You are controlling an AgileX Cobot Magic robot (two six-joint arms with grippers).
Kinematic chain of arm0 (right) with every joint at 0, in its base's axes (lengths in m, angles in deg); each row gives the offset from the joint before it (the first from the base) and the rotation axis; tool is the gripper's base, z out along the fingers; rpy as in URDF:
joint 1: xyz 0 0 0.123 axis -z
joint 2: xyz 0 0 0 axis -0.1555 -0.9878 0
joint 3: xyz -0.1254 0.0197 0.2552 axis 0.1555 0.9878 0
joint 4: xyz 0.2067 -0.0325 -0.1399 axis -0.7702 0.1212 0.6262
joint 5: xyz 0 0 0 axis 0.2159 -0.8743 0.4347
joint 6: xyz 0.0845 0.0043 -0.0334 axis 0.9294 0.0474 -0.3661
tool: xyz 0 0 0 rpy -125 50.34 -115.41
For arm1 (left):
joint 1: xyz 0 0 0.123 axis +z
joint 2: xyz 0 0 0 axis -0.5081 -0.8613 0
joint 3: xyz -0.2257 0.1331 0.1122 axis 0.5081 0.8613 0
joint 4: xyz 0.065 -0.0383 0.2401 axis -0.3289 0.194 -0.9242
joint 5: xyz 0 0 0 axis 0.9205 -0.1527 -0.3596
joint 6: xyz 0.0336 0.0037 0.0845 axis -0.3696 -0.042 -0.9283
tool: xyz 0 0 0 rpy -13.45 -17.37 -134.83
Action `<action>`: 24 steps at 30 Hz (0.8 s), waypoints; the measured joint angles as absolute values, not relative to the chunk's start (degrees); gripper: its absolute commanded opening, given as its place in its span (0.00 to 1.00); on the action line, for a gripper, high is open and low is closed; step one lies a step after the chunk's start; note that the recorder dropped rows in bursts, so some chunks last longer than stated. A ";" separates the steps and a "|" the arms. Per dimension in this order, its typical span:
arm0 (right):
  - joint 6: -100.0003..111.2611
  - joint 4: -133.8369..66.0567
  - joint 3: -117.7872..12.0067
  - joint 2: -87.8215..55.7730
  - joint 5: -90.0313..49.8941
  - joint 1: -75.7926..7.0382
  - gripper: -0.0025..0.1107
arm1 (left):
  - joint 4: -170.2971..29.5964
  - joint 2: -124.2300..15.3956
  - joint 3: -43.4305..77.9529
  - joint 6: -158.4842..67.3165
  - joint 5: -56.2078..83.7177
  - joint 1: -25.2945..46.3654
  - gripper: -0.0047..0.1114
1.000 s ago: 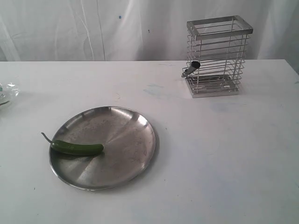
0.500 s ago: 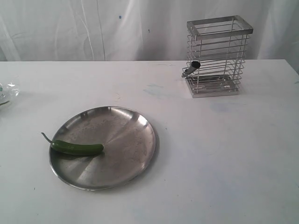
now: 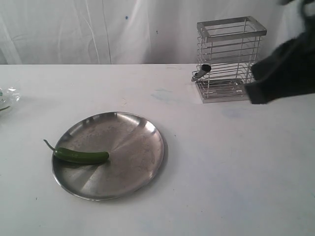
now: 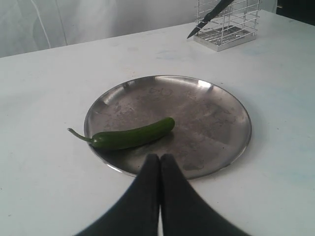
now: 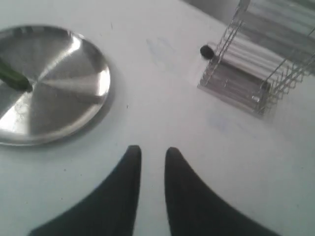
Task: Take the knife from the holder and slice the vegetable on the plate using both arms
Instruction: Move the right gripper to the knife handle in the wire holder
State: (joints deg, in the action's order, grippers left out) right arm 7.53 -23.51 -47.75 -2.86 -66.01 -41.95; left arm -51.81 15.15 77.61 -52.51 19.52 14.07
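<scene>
The green chili (image 3: 81, 156) lies on the left part of the round steel plate (image 3: 142, 147). The wire holder (image 3: 229, 59) stands at the back right, and the black knife (image 3: 202, 72) pokes out through its left side; its pointed blade (image 4: 206, 18) shows in the left wrist view. My left gripper (image 4: 160, 158) is shut and empty, above the table, well short of the plate. My right gripper (image 5: 152, 150) is open and empty high over the bare right part of the table, in front of the holder (image 5: 246, 73). The right arm (image 3: 285, 71) is a dark blur beside the holder.
A crumpled clear plastic thing (image 3: 7, 94) lies at the table's far left edge. A white curtain hangs behind the table. The table's back edge runs just behind the holder.
The right arm has come into the exterior view from the right, next to the holder. Plate, chili, holder and knife have not moved.
</scene>
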 measured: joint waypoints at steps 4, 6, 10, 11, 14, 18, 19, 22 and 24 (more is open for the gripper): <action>17.58 -23.20 -52.24 -14.27 -64.54 -42.03 0.43 | -51.81 15.15 77.61 -52.51 19.52 14.07 0.04; 27.12 -23.34 -52.62 -17.97 -60.08 -41.42 0.43 | -51.81 15.15 77.61 -52.51 19.52 14.07 0.04; 44.54 -24.45 -52.85 -22.12 -50.50 -38.99 0.43 | -51.81 15.15 77.61 -52.51 19.52 14.07 0.04; 47.61 -24.57 -52.85 -22.60 -49.05 -38.25 0.43 | -51.81 15.15 77.61 -52.51 19.52 14.07 0.04; 54.62 -25.98 -52.85 -23.60 -45.77 -34.66 0.43 | -51.81 15.15 77.61 -52.51 19.52 14.07 0.04; 52.14 -34.43 -52.98 -23.96 -45.32 -27.77 0.43 | -51.81 15.15 77.61 -52.51 19.52 14.07 0.04; 49.45 -37.50 -52.98 -24.39 -45.32 -26.42 0.43 | -51.81 15.15 77.61 -52.51 19.52 14.07 0.04; 32.63 -56.96 -52.98 -28.71 -45.80 -21.70 0.43 | -51.81 15.15 77.61 -52.51 19.52 14.07 0.04; 21.70 -68.29 -52.98 -32.59 -45.58 -20.79 0.43 | -51.81 15.15 77.61 -52.51 19.52 14.07 0.04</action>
